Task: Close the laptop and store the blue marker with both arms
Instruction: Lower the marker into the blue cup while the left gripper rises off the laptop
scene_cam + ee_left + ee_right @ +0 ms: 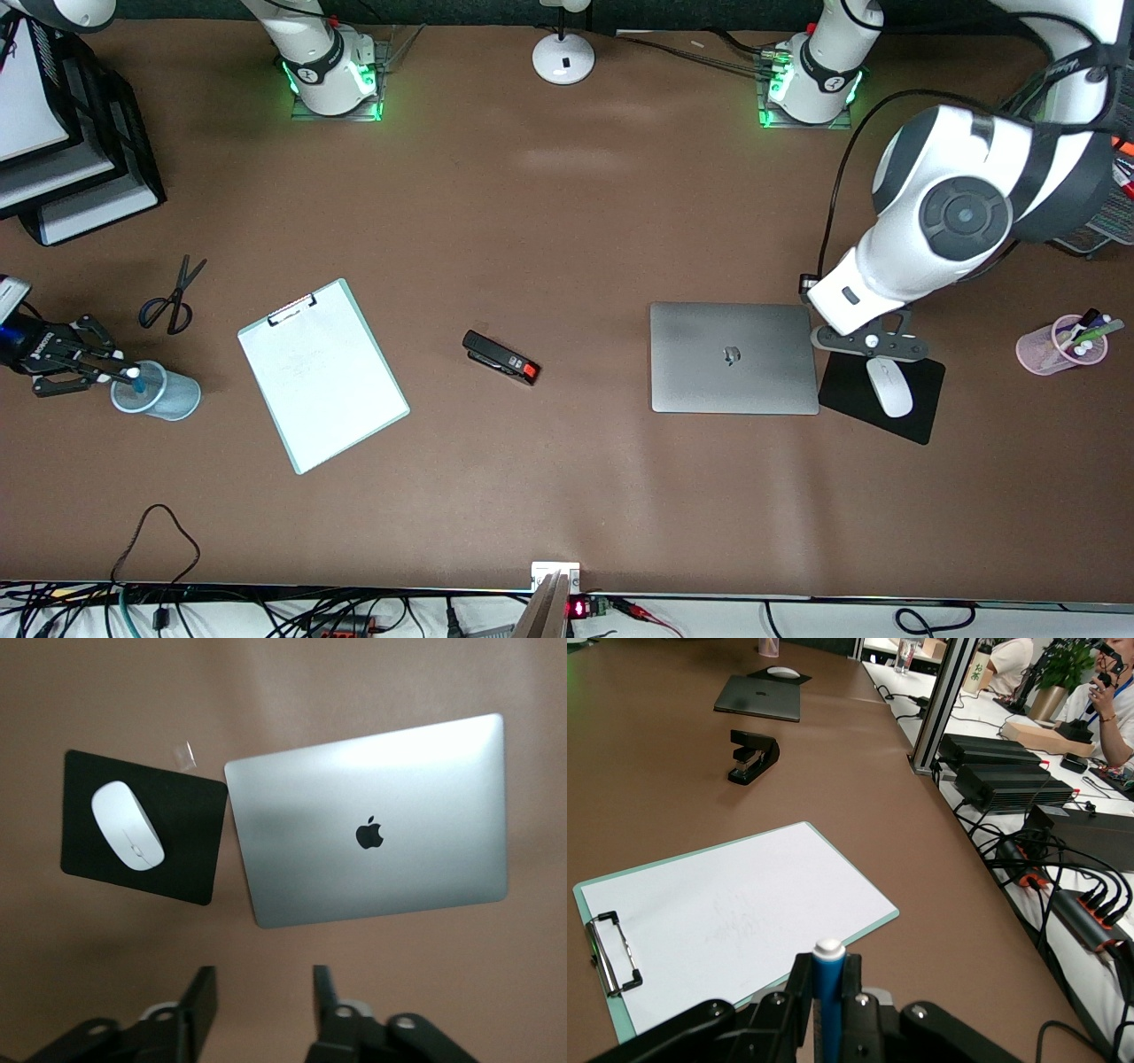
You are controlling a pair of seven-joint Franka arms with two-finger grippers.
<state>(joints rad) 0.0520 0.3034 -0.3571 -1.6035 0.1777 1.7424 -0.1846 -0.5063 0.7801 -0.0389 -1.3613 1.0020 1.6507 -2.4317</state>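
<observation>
The right gripper [111, 372] is clamped on the blue marker [827, 992], which stands upright between its fingers, directly over the blue cup [159, 394]. How deep its tip sits is hidden. The left gripper [262, 1005], fingers apart and empty, hangs above the closed laptop [733, 357].

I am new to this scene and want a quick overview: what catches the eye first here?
First, the closed laptop lying flat beside the mouse pad, with the left pincer open above them. Then, at the right arm's end of the table, the right pincer holds the blue marker over a blue cup.
</observation>
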